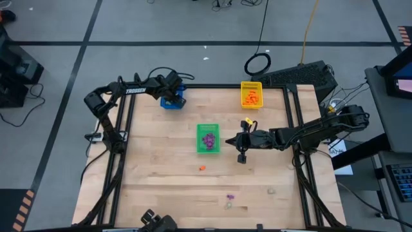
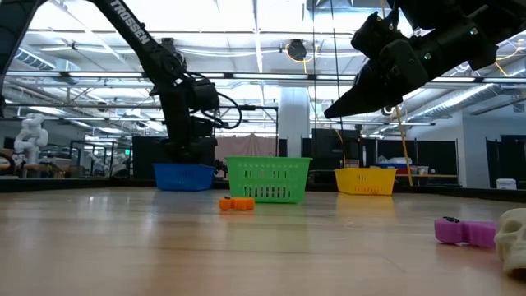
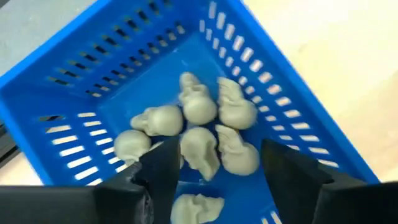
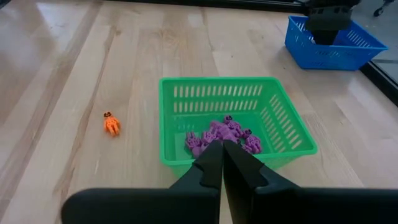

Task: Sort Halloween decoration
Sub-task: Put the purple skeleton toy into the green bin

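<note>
Above the blue tray (image 1: 172,101) at upper left, we see the left pincer (image 3: 214,180) spread over pale skulls (image 3: 199,107). Right pincer (image 4: 222,163), pressed together, hangs beside the green tray (image 1: 207,138); an orange trinket (image 1: 202,168) lies on open bench (image 1: 154,180).

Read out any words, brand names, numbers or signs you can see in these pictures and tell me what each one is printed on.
"TROSSEN": white letters on the left arm, readable from above.
"TROSSEN": the same brand on that arm in the low view, near the picture's top edge.
Nothing else is readable: no text shows on the blue tray, green tray or yellow tray, nor on the trinkets.
</note>
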{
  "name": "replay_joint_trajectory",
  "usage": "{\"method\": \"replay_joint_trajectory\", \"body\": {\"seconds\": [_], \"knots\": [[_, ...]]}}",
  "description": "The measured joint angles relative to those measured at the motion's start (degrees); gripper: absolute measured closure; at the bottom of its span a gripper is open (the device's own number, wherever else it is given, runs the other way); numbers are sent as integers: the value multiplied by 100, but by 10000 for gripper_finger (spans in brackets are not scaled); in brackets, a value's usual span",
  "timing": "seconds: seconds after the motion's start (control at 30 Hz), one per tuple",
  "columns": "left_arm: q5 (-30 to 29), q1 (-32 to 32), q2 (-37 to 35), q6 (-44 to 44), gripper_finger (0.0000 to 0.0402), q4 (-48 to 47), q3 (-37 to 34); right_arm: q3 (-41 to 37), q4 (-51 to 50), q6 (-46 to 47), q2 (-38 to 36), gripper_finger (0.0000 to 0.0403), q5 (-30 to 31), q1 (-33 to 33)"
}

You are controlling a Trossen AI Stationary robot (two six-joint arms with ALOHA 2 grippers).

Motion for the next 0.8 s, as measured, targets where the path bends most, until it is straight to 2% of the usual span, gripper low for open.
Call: {"method": "replay_joint_trajectory", "body": {"seconds": [0.07,0.17,0.37,0.5,0.57,0.8], "knots": [[9,-67,-35,168,185,-35,0,0,0,-1,1,403,0,0],[-153,-218,-207,322,211,-40,3,0,0,-1,1,403,2,0],[-819,-670,-669,373,313,287,-52,2,4,-12,1,403,11,0],[-916,-1027,-990,358,385,769,-375,2,43,-19,1,403,15,-2],[-932,-1229,-1175,355,395,1090,-576,2,48,-22,1,403,20,-2],[-1087,-2051,-1811,118,389,2160,-1447,4,9,-26,4,403,9,-2]]}}
